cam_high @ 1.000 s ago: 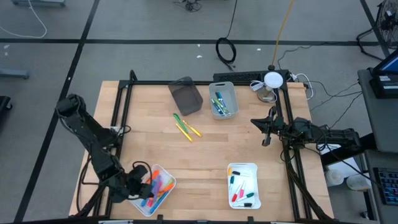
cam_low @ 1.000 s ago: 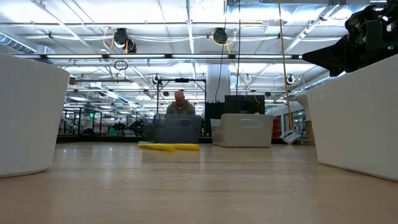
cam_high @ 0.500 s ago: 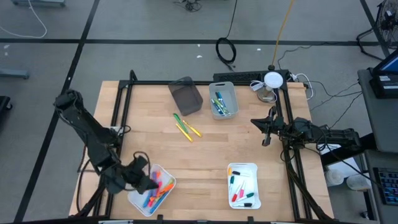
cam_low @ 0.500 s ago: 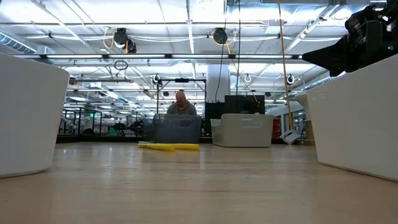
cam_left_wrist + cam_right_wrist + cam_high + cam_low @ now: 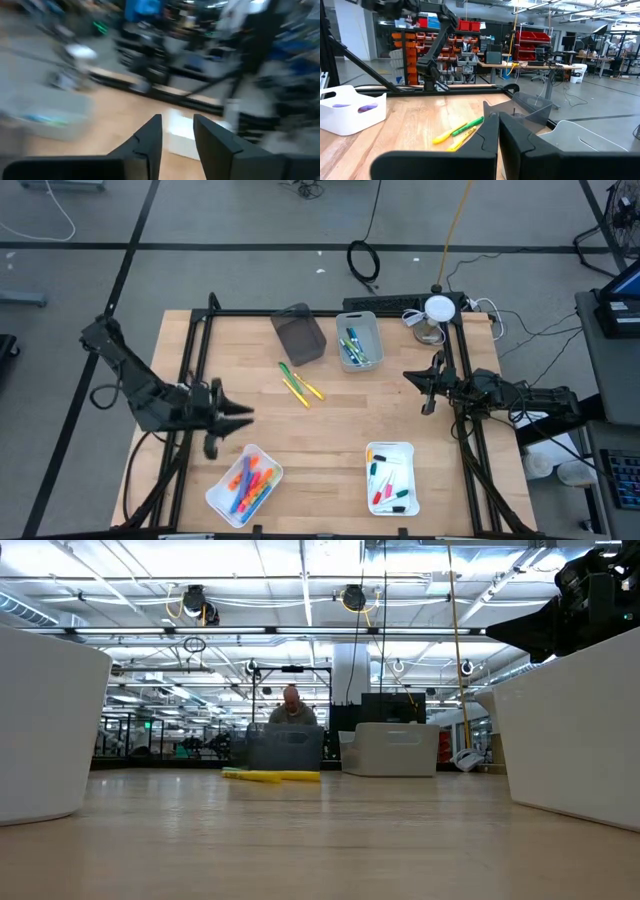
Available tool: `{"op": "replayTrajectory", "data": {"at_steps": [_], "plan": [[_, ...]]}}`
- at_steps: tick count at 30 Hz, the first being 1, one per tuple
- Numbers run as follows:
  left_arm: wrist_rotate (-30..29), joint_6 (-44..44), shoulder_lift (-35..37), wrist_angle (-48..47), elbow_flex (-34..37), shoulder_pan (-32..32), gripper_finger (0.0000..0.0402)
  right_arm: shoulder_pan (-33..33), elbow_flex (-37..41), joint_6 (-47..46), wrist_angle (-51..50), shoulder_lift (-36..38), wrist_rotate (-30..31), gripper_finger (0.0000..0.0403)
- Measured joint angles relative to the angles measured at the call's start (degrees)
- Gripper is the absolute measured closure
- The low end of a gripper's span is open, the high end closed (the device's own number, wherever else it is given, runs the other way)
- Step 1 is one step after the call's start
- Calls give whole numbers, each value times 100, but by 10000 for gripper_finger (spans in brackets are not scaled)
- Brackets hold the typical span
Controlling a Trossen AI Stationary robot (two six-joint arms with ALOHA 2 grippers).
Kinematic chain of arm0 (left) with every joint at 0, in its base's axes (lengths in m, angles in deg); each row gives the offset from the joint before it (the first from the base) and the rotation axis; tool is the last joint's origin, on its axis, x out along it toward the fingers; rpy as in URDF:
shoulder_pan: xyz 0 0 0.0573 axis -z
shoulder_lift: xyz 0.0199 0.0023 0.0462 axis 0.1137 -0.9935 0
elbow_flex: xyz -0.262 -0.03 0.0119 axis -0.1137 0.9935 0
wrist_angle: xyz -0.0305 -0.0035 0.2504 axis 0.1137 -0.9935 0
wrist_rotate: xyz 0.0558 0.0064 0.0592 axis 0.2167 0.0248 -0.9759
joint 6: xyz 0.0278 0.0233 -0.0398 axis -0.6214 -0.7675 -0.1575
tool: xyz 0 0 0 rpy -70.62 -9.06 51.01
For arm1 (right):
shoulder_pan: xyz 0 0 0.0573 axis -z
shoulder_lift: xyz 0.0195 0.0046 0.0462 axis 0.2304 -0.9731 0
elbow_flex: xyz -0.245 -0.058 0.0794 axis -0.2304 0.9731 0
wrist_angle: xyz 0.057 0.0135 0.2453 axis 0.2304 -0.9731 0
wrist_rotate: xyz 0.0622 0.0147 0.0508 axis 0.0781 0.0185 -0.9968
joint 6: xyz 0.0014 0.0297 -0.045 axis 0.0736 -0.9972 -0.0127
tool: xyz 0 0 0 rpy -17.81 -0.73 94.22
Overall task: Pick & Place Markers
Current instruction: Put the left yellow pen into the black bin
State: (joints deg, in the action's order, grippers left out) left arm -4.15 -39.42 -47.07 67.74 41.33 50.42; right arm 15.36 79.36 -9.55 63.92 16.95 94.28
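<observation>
1. We see our left gripper (image 5: pixel 243 418) above the tabletop (image 5: pixel 340 420), fingers slightly parted, grasping nothing.
2. Loose markers (image 5: pixel 299 385) lie just beyond its fingertips.
3. Our right gripper (image 5: pixel 427 392) waits clenched, markers well apart.

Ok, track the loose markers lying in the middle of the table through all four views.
High view: loose markers lie mid-table, just in front of the dark grey bin.
Low view: they lie as a yellow strip on the far tabletop, before the same bin.
Left wrist view: not visible; picture too blurred.
Right wrist view: just past the end effector, on the wood.
Shared landmark: the dark grey bin.
</observation>
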Motion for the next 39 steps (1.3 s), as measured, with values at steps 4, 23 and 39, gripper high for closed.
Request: {"op": "replayTrajectory", "data": {"at_steps": [4,23,39], "plan": [[-796,-1065,-78,7,0,-424,290,1,1,-1,0,1,0,403],[2383,-13,-1626,-2097,-894,-3977,152,0,-1,1,0,1,0,403],[4597,-2079,-4519,-2277,-1722,-4472,144,0,-1,1,0,-1,0,403]]}}
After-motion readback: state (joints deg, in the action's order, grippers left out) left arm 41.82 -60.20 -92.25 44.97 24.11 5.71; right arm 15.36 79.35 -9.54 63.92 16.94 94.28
